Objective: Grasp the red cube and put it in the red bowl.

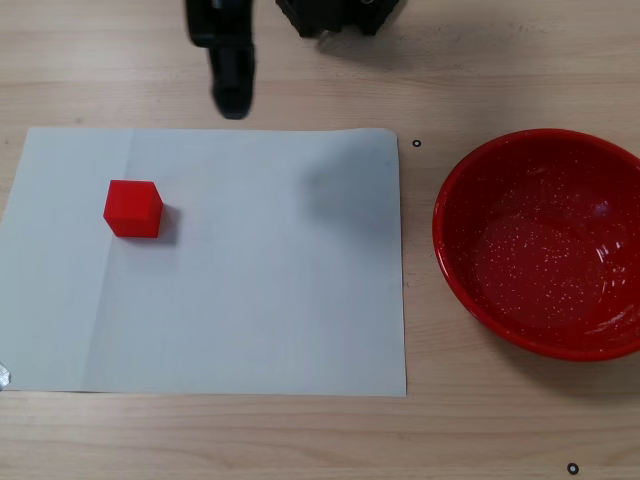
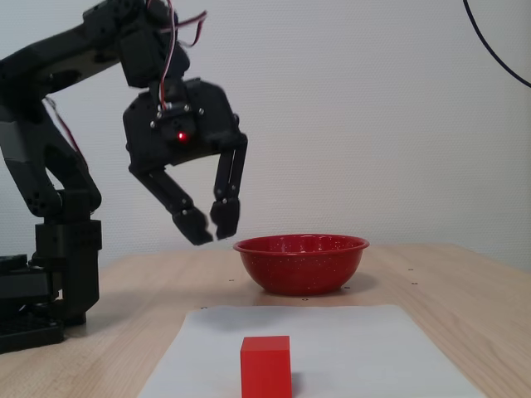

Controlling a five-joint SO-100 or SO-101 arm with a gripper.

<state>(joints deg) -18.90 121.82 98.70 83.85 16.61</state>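
Observation:
The red cube (image 1: 133,208) sits on the left part of a white paper sheet (image 1: 270,290); in a fixed view it shows at the front (image 2: 265,366). The red bowl (image 1: 447,262), speckled white inside and empty, stands on the wood table to the right of the sheet, and shows behind the sheet in a fixed view (image 2: 300,272). My gripper (image 2: 211,231) hangs in the air, fingers pointing down, slightly open and empty, well above the table and left of the bowl. In a fixed view it (image 1: 232,95) shows beyond the sheet's far edge, behind and to the right of the cube.
The arm's black base (image 2: 46,282) stands at the left of the wood table (image 1: 300,440), and shows at the top edge in a fixed view (image 1: 340,15). Small black marks (image 1: 417,143) dot the table. A black cable (image 2: 498,50) hangs at the upper right.

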